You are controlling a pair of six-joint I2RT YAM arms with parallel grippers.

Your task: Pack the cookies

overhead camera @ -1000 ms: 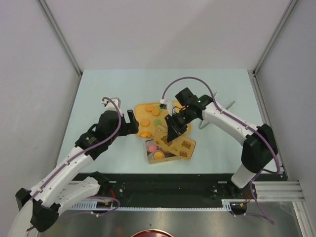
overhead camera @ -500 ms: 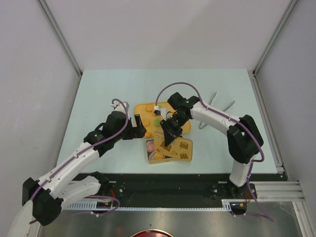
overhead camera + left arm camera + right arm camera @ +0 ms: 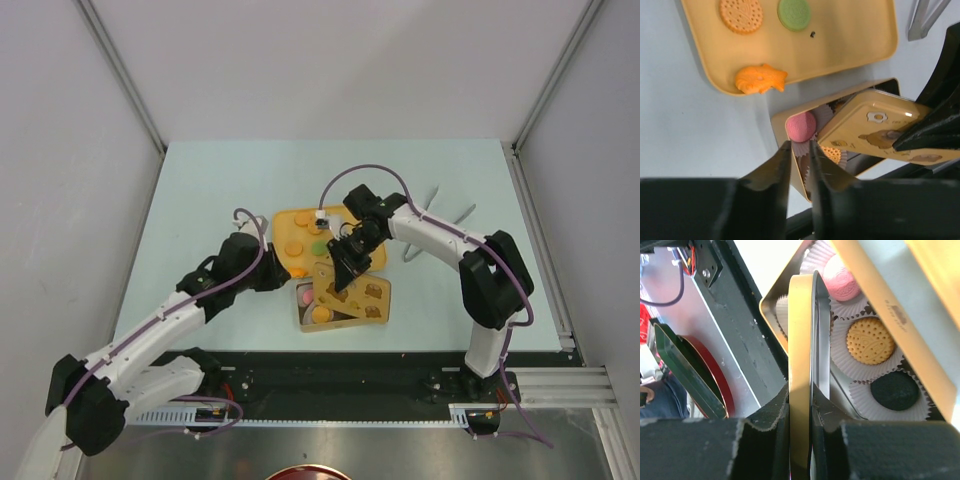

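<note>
The left gripper point(image 3: 799, 148) hangs over the far-left corner of the open tin point(image 3: 780, 131). Its jaws are drawn in to a narrow slot. The tips sit right at the tin's wall and a paper cup point(image 3: 801, 152), so I cannot tell whether they pinch anything. The pink cookie point(image 3: 800, 126) lies in its cup just beyond the tips at 12 o'clock, apart from them.

The cookies left to pack lie on the orange tray point(image 3: 850, 45), further out the same way. The fish-shaped orange cookie point(image 3: 760, 79) is nearest, at 11 o'clock from the fingers, with its long axis running 9 to 3. The round orange cookie point(image 3: 741, 14) is beyond it, and the green cookie point(image 3: 794, 13) is at 12 o'clock. In the top view the tray sits at about 1 o'clock from the left gripper. This arm is probably the nearer one to the loose cookies, and it is the only one not visibly gripping something.

To the right, the lid point(image 3: 875, 131) is tilted over the tin's far half, with its long axis running roughly 9 to 3 in the left wrist view.

The right gripper point(image 3: 801, 402) is clamped tight on the lid's rim, one finger on each face. Below the raised lid the tin holds a dotted orange cookie point(image 3: 871, 340) and a black cookie point(image 3: 895, 390), each in its own white cup. Any next drop has to go in from the left, uncovered side.
</note>
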